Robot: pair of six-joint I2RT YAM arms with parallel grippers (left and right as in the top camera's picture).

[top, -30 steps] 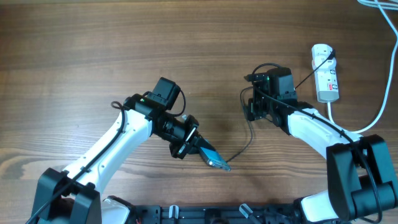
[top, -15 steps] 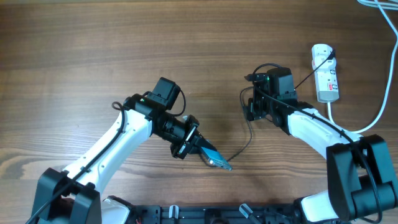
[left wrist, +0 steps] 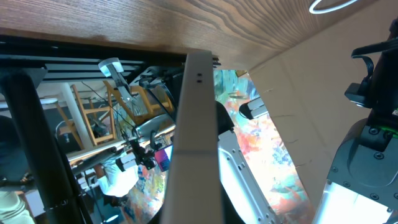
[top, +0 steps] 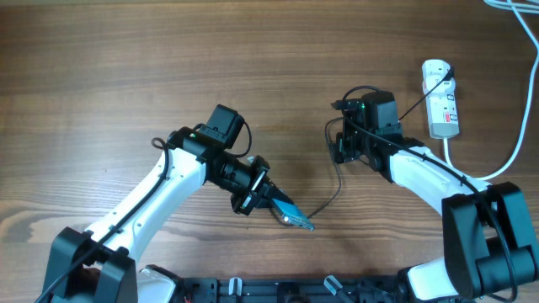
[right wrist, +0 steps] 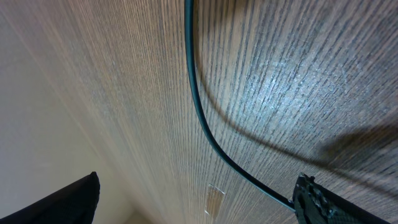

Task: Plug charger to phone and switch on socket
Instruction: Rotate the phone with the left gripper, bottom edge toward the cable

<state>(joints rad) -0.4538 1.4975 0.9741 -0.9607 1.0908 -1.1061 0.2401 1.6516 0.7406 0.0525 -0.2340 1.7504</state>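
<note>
Clamping left gripper (top: 268, 200): fingers pinched narrow on one end of the phone (top: 293, 217); reached toward the middle of the bench (top: 126, 67) front edge.
Held phone: lifted off the wood at a tilt, teal screen upward, free end pointed to the front right.
Spread right gripper (top: 339, 145): fingers set wide, closed on nothing; hung low over the wood, right of the bench's centre.
Black charger (top: 337, 187): thin cable, run from the plug on the socket, past the right arm, then curved across the wood and on beneath the phone; tip near the left gripper's fingers, seating not discernible.
Same charger (right wrist: 200, 121), right wrist view: arched partly off the wood under the right gripper (right wrist: 196, 180), nearer one finger, untouched.
White socket (top: 442, 109): laid flat near the right edge, toward the far corner; black plug (top: 445, 74) seated at its far end; red marks on its face; switch position not discernible.
Thick white cord (top: 510, 158): looped from the socket's near end along the right edge to the far right corner.
</note>
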